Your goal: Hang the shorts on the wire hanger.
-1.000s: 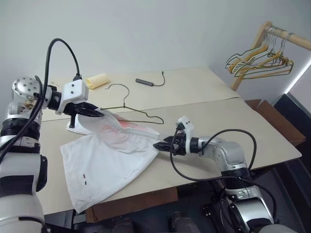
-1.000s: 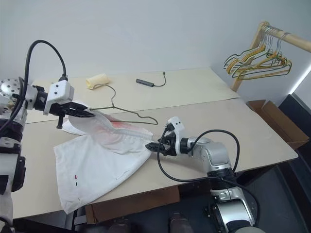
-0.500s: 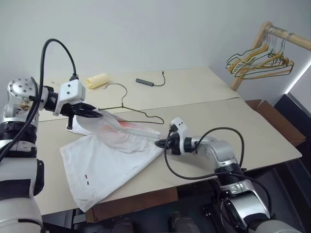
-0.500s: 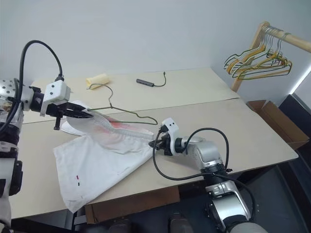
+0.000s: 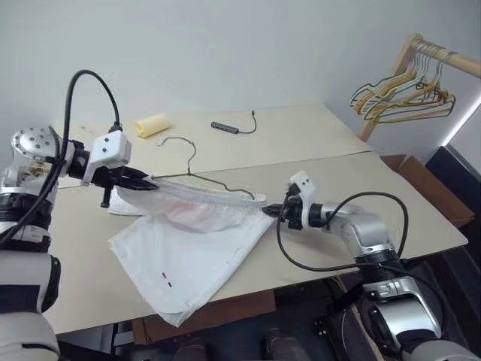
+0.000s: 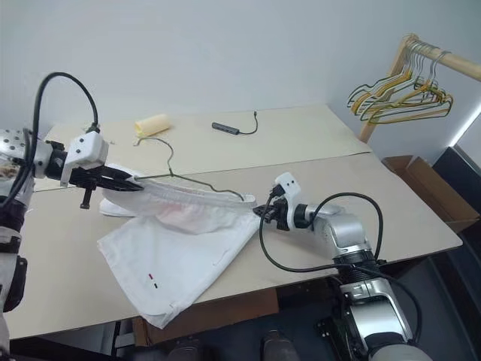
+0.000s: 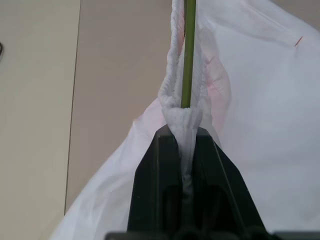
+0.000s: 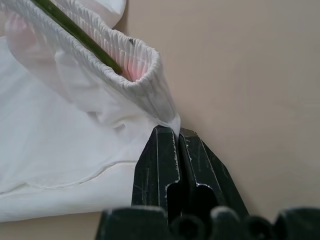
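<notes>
White shorts (image 5: 197,233) stretched between both grippers' fingers (image 8: 159,165), waistband pinched.

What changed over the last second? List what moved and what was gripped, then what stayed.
The right gripper, open a second ago, has shut on the waistband of the white fabric shorts and pulled it toward the robot's right, stretching the band taut and dragging the shorts along. The thin grey-green wire hanger shifted with them, its bar inside the waistband. The left gripper stayed clamped on the other end.
</notes>
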Motion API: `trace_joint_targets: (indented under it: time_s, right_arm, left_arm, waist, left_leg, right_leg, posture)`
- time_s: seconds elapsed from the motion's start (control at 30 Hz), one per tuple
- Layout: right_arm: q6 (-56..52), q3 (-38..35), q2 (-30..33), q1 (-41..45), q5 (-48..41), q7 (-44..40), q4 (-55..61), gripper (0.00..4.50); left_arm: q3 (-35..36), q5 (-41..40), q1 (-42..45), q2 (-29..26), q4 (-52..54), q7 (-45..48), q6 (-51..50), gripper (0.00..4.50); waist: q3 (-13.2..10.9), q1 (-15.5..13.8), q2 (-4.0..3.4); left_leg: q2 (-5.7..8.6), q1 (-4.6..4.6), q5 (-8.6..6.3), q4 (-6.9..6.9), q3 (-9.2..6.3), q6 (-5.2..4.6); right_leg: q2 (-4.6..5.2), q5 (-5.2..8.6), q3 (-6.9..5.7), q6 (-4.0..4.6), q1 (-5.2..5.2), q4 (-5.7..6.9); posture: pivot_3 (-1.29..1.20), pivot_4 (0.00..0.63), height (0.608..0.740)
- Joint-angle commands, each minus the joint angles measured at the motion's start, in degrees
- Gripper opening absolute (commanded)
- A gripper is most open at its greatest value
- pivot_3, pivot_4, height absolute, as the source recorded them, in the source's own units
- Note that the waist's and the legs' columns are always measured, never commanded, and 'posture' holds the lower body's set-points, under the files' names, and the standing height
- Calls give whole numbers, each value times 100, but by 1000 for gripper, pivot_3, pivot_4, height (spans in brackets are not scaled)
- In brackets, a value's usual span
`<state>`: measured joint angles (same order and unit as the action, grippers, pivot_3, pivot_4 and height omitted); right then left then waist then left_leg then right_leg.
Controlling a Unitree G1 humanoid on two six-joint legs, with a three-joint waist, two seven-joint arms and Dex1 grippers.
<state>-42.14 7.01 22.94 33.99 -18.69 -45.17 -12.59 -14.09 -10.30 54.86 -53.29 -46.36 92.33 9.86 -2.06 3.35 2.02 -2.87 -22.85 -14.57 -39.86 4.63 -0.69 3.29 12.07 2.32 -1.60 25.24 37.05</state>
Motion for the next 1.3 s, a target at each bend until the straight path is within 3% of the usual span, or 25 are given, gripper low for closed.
trace_joint_targets:
  time_s: [0.03, 0.27, 0.53, 0.77, 1.1, 1.2, 1.3]
  right_arm:
    - [203, -125, 244, -1, 141, 27, 236, 35]
    - [585, 131, 672, 69, 387, -125, 1420, 35]
    - [19, 1176, 1234, 1491, 1004, -664, 1891, 35]
    - [231, 1687, 1214, 2083, 1401, -951, 1681, 35]
    - [1216, 1766, 833, 2002, 1815, -910, 1424, 35]
    - [1408, 1818, 906, 1948, 1877, -1082, 1467, 684]
    - [1558, 1800, 935, 1885, 1863, -1243, 1547, 1727]
  left_arm:
    - [167, 220, 225, -87, -167, -35, 124, 0]
    - [189, 687, 208, 52, -190, -355, 471, 0]
    - [438, 561, 411, 370, 24, -437, 448, 0]
    - [508, 584, 416, 473, 44, -438, 499, 0]
    - [630, 555, 184, 493, 205, -441, 525, 0]
    - [659, 522, 164, 522, 238, -425, 503, 0]
    - [676, 528, 163, 539, 245, -445, 514, 0]
  waist:
    - [0, 6, 0]
    - [-1, 0, 0]
    - [-1, 34, -1]
    - [-1, 56, -1]
    - [-1, 60, -1]
    - [-1, 59, -1]
    - [-1, 55, -1]
  left_leg:
    - [0, 0, 0, 0, 0, 0]
    - [1, -4, 0, 1, 2, 0]
    - [-2, 1, 0, -2, 6, 0]
    - [-1, -7, -1, 0, 10, -1]
    - [-1, -10, -1, -1, 11, -1]
    - [-1, -11, -1, -1, 10, -1]
    - [-1, -11, -1, -1, 10, -1]
  right_leg:
    - [0, 0, 0, 0, 0, 0]
    - [2, 0, 1, -1, 2, -4]
    - [1, 10, 1, -17, 4, 4]
    - [4, 1, 1, 1, 7, -3]
    - [4, 1, 0, 1, 13, 3]
    - [4, 1, 0, 1, 14, 3]
    - [5, 1, 0, 1, 12, 1]
  posture:
    - [11, 0, 740]
    - [0, 0, 740]
    - [-23, 0, 740]
    - [-21, 0, 740]
    - [-12, 0, 740]
    - [-14, 0, 740]
    - [-15, 0, 740]
